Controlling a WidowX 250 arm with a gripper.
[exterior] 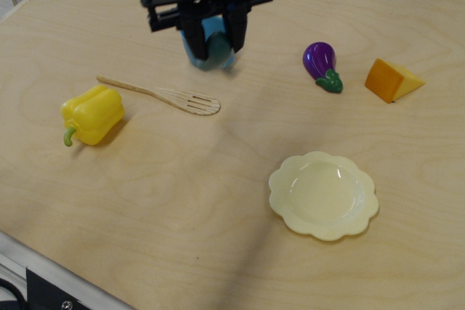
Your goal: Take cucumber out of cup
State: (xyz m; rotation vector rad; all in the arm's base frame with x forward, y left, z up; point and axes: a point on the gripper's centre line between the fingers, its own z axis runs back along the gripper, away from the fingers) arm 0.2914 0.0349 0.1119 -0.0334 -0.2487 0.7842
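Note:
My gripper (216, 48) is shut on the dark teal cucumber (219, 50), which sits between the two black fingers (191, 40). The gripper hangs low, right over and in front of the light-blue cup (211, 28) at the back middle of the table. The gripper hides most of the cup, and only bits of blue show between and below the fingers. I cannot tell whether the cucumber's lower end is inside the cup or just in front of it.
A wooden slotted spatula (163, 95) lies left of and in front of the cup. A yellow pepper (91, 114) sits at the left. A purple eggplant (321, 64) and an orange cheese wedge (392, 80) are at the right. A pale yellow plate (324, 195) is at front right.

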